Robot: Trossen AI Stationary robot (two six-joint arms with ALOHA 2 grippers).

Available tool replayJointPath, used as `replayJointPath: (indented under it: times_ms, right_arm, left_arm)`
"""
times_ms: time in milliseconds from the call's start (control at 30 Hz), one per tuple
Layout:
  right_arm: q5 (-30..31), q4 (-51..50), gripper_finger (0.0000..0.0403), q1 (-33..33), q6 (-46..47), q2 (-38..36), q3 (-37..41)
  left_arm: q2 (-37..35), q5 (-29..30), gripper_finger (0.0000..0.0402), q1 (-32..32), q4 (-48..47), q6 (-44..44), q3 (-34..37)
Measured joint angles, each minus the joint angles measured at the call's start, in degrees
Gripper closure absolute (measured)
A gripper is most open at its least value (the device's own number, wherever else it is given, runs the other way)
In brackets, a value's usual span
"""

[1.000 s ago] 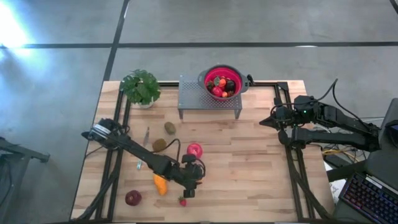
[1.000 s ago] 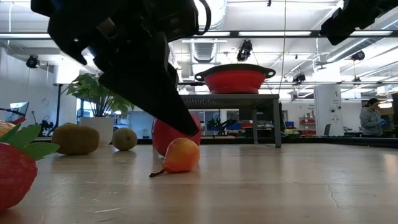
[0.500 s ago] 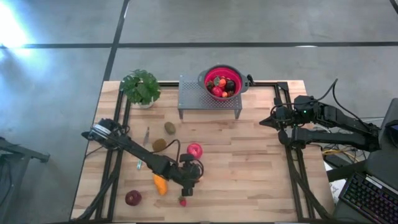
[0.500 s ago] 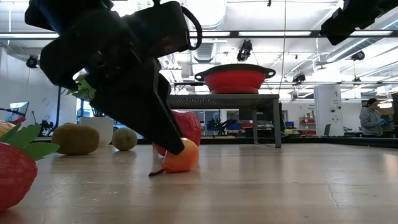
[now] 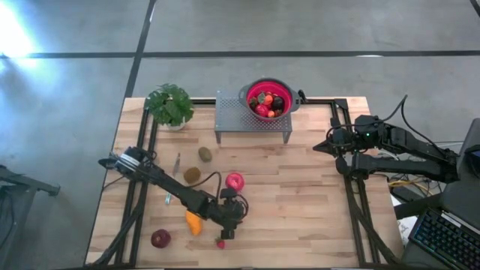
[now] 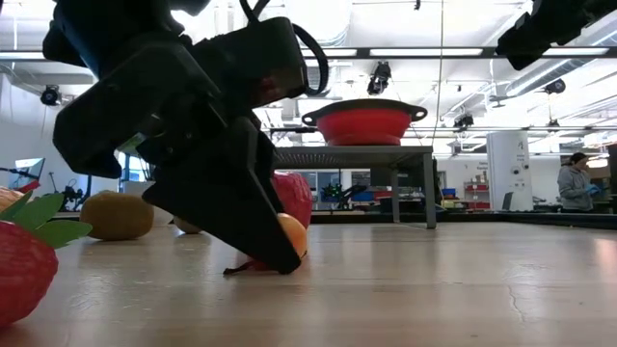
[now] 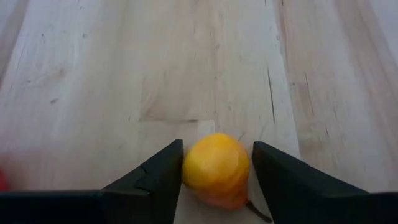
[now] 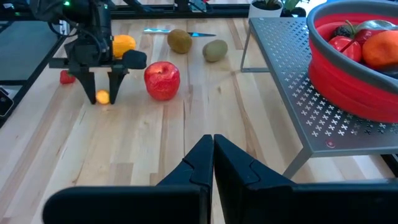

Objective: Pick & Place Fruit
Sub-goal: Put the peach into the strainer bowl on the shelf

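Observation:
A small orange fruit (image 7: 216, 168) lies on the wooden table near its front, also seen in the low view (image 6: 293, 231) and the right wrist view (image 8: 102, 96). My left gripper (image 7: 217, 174) is open and slants down over it, one finger on each side, fingertips close to the table top (image 5: 227, 229). The red apple (image 5: 235, 181) rests just beyond it. My right gripper (image 8: 213, 146) is shut, holds nothing, and hangs raised at the table's right side (image 5: 321, 146). My left gripper has the small orange fruit between its open fingers, slanting down from the table's left. One finger (image 7: 166, 169) stands right against the fruit's side, and I cannot tell whether it touches. A gap shows at the other finger (image 7: 267, 171). The fruit rests on the table.
Two kiwis (image 5: 193, 175) (image 5: 204, 154), a long orange piece (image 5: 193, 223), a dark-red round fruit (image 5: 160, 238) and a strawberry (image 5: 220, 242) lie around the left arm. The red colander (image 5: 248, 95) with fruit sits on a grey perforated stand (image 5: 232, 114); a potted plant (image 5: 169, 105) is at the far left.
My left gripper has come down over the small orange fruit, so its open fingers now stand on either side of it near the table top. The fruit has stayed in place.

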State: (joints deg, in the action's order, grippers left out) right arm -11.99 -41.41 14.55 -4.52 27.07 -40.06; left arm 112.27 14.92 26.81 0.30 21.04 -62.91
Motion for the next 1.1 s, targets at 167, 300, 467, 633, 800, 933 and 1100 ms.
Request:
replayJointPath:
  times_ms: [167, 300, 467, 633, 800, 933, 1100]
  right_arm:
    - [0.0, 0.0, 0.0394, 0.0, 0.0, 0.0, 0.0]
    - [0.0, 0.0, 0.0394, 0.0, 0.0, 0.0, 0.0]
    - [0.0, 0.0, 0.0394, 0.0, -0.1, 0.0, 0.0]
    - [0.0, 0.0, 0.0394, 0.0, -0.1, 0.0, 0.0]
    - [0.0, 0.0, 0.0394, 0.0, 0.0, 0.0, 0.0]
    - [0.0, 0.0, 0.0394, 0.0, -0.1, 0.0, 0.0]
    - [0.0, 0.0, 0.0394, 0.0, 0.0, 0.0, 0.0]
  left_arm:
    - [-0.1, -0.5, 0.0229, 0.0, -0.1, 0.0, -0.2]
    - [-0.1, -0.6, 0.0255, 0.0, -0.1, 0.1, -0.2]
    - [-0.8, -1.1, 0.027, 0.0, -0.4, 0.3, -0.1]
    - [-3.9, -1.3, 0.0262, -0.2, -1.7, -1.2, -0.8]
    - [-5.6, 1.3, 0.0263, -1.5, -1.8, -10.0, -4.2]
    - [-5.7, 2.7, 0.0265, -3.5, -1.8, -18.8, -8.0]
    - [-5.7, 3.0, 0.0264, -7.2, -2.7, -26.4, -12.3]
